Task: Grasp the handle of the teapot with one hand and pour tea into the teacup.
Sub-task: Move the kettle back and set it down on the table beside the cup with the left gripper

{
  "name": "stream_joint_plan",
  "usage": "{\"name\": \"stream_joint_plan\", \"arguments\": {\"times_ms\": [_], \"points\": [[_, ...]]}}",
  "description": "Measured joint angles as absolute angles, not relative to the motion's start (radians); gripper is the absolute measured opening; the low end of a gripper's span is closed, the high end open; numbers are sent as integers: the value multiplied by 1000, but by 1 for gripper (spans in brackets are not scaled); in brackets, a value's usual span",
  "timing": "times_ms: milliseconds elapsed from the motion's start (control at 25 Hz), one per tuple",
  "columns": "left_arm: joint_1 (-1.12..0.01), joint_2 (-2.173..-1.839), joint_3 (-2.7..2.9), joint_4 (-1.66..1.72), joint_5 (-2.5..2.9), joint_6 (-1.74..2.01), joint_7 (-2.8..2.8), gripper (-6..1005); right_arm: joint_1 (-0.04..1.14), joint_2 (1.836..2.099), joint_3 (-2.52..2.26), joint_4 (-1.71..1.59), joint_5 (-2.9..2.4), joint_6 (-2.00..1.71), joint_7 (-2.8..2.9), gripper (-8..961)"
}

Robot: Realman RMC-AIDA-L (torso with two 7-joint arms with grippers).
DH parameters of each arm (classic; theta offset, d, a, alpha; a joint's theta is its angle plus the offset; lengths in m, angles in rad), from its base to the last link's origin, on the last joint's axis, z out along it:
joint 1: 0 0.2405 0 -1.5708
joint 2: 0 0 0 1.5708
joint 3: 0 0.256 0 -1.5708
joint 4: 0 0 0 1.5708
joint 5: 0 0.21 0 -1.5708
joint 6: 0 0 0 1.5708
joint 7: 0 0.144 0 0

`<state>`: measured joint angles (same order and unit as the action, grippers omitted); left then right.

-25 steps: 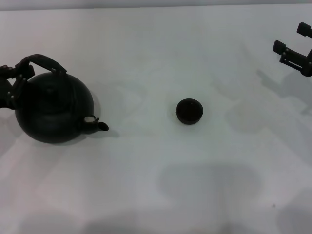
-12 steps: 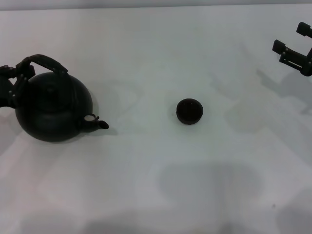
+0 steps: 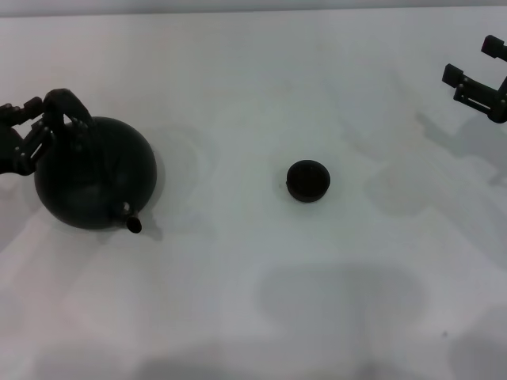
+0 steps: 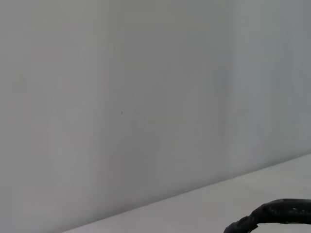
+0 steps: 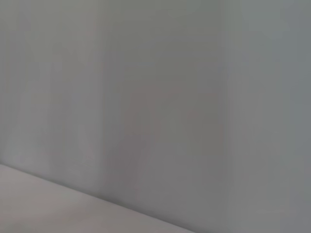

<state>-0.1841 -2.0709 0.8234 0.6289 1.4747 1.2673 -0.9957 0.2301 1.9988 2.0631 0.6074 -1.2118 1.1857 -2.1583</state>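
The matte-black teapot [image 3: 95,174] is at the table's left, its short spout [image 3: 132,225] pointing toward the front edge. Its arched handle [image 3: 65,104] rises at the pot's far-left side, and my left gripper [image 3: 38,127] is part open at it from the left. In the left wrist view only a piece of the wrapped handle [image 4: 272,214] shows, against the white table, below a grey wall. The small dark teacup [image 3: 307,180] stands near the table's middle, well to the right of the spout. My right gripper [image 3: 473,62] hangs open at the far right edge, away from both.
The white table [image 3: 253,301] carries only the teapot and the cup. Soft shadows lie on it at the front middle and right. The right wrist view shows just a grey wall and a strip of table.
The teapot has turned at my left gripper: its spout swung from pointing right toward the cup to pointing at the front edge. The right arm and cup have not moved.
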Motion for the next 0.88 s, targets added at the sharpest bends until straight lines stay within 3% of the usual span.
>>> {"name": "stream_joint_plan", "arguments": {"times_ms": [240,440,640,880], "points": [[-184,-2072,824,629,1479,1264,-996,261,230,1999,2063,607,-1212,1186,-2159,840],[-179,-2074,824,631,1479,1269,-990,405,230,1999,2063,607,-1212,1186,-2158,840],[-169,-2075,820,638,1472,1294,-988,456,227,1998,2063,608,-1212,1186,-2158,840],[-119,-2076,816,678,1461,1328,-987,456,225,1997,2067,610,-1212,1191,-2157,840]]}}
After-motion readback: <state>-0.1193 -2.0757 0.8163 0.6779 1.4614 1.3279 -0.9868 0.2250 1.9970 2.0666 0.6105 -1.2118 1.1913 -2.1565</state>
